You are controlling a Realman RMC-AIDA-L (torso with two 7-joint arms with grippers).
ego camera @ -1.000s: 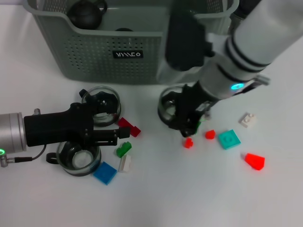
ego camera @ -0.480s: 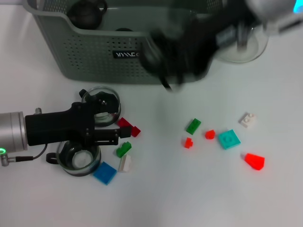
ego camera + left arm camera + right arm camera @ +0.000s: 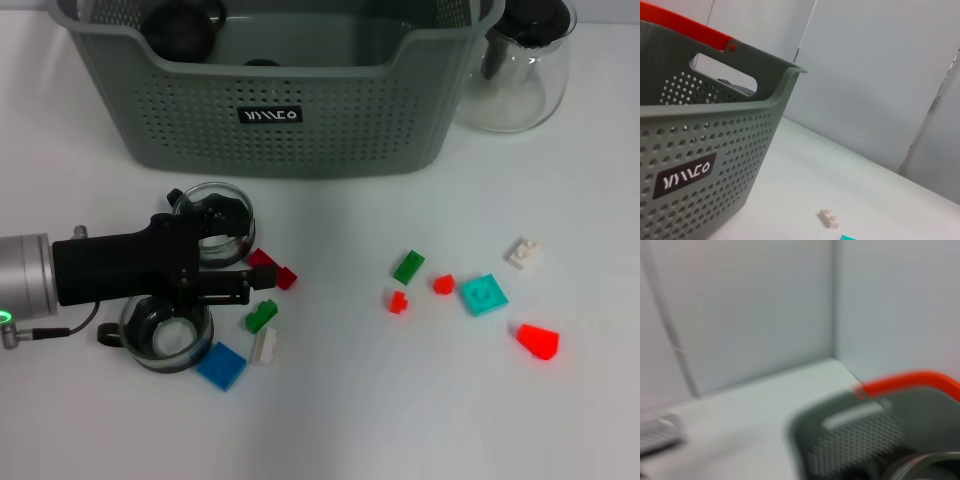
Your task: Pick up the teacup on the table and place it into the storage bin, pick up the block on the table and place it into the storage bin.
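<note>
Right arm gone from view, grey-green perforated storage bin (image 3: 290, 110)

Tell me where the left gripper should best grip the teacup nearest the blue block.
Probably by the rim wall of the teacup, from above with one finger inside: it stands upright, mouth open. Its handle points away from the blue block. The left gripper hovers beside it.

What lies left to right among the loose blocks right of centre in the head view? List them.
Red block → green block → small red block → teal square block → white block → red wedge block.
</note>
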